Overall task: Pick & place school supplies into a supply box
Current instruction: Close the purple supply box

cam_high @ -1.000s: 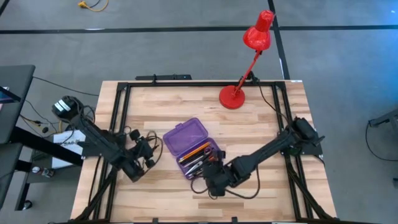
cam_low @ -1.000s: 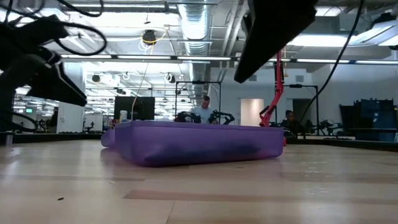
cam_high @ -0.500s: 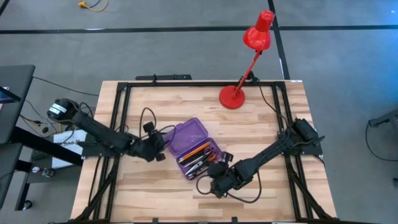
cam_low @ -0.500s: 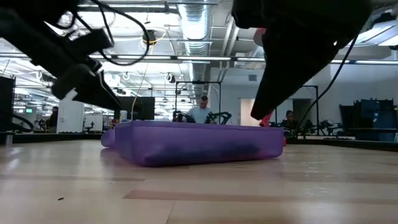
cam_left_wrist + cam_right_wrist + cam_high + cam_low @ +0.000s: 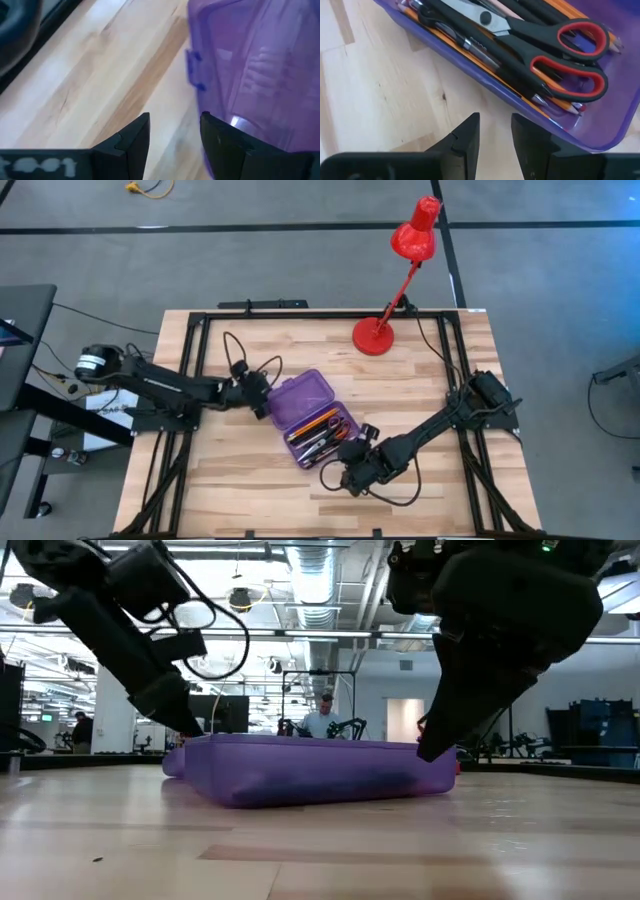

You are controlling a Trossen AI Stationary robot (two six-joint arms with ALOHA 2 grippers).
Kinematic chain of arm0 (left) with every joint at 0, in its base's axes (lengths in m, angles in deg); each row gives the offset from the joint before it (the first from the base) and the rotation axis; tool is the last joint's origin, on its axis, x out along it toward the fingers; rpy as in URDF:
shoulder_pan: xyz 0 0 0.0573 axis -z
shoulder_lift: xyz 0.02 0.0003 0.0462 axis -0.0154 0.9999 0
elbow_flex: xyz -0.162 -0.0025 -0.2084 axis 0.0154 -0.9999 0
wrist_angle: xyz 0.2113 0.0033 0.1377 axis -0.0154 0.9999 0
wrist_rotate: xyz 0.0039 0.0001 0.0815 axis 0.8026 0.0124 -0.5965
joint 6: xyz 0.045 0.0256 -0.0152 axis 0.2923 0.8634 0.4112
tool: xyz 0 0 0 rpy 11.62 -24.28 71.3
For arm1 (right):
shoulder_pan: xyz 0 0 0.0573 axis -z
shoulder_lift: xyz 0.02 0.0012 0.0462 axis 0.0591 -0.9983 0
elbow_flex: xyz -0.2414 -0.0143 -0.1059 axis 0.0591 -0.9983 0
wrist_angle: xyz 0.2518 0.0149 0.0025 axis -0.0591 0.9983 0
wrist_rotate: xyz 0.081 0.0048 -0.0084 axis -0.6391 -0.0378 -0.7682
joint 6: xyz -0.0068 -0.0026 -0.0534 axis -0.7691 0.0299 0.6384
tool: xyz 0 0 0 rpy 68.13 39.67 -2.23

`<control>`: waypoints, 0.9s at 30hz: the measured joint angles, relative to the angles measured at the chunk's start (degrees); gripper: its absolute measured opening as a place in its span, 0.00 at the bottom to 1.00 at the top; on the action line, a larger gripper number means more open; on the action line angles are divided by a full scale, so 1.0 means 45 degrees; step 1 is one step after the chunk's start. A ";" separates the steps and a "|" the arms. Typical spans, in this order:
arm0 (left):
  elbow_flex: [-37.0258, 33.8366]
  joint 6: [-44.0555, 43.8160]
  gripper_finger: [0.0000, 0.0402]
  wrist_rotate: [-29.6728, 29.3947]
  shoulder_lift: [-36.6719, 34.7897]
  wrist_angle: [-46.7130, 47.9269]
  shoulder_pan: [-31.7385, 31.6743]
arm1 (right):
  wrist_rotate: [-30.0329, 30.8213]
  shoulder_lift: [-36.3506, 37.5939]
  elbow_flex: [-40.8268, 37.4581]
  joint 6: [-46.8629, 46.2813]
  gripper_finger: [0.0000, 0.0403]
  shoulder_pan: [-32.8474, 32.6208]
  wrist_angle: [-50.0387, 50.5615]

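Observation:
The purple supply box (image 5: 310, 415) lies open on the wooden table, its lid (image 5: 300, 393) flat on the far-left side. Its tray (image 5: 470, 65) holds red-handled scissors (image 5: 570, 55), black pens (image 5: 485, 47) and orange pencils (image 5: 555, 104). My left gripper (image 5: 262, 396) is open at the lid's left edge (image 5: 200, 65), with bare wood between its fingers. My right gripper (image 5: 350, 472) is open just off the tray's near long wall and points down at the wood. In the low view the box (image 5: 310, 770) shows between the two arms. My left gripper has one finger (image 5: 220, 142) right beside the lid's left edge (image 5: 235, 122), slanting down from the table's left. Whether that finger touches the lid, I cannot tell. Nothing lies between the fingers.
A red desk lamp stands with its base (image 5: 374, 336) at the table's far right and its head (image 5: 415, 235) beyond the far edge. Black frame rails (image 5: 190, 370) run along the table's sides. Bare wood lies at the near left (image 5: 235, 490). People show in the room behind (image 5: 325, 720).
My left gripper has swung from the near left toward the far edge and the right, turning as it went, up to the lid's left edge. My right gripper has come down a little and rolled beside the tray. The box has stayed in place.

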 joint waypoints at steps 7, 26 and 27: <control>0.0005 -0.0114 0.40 0.1079 0.1295 -0.0244 -0.1525 | -0.0164 0.0000 -0.0502 -0.0377 0.26 -0.0021 -0.0444; 0.0049 0.2174 0.40 0.3710 0.2805 -0.2284 -0.1980 | -0.1328 0.0000 -0.1201 -0.0677 0.26 -0.0204 -0.1514; 0.0049 0.2157 0.40 0.3822 0.2805 -0.2267 -0.1980 | -0.1539 0.0000 -0.1416 -0.0814 0.26 -0.0150 -0.1751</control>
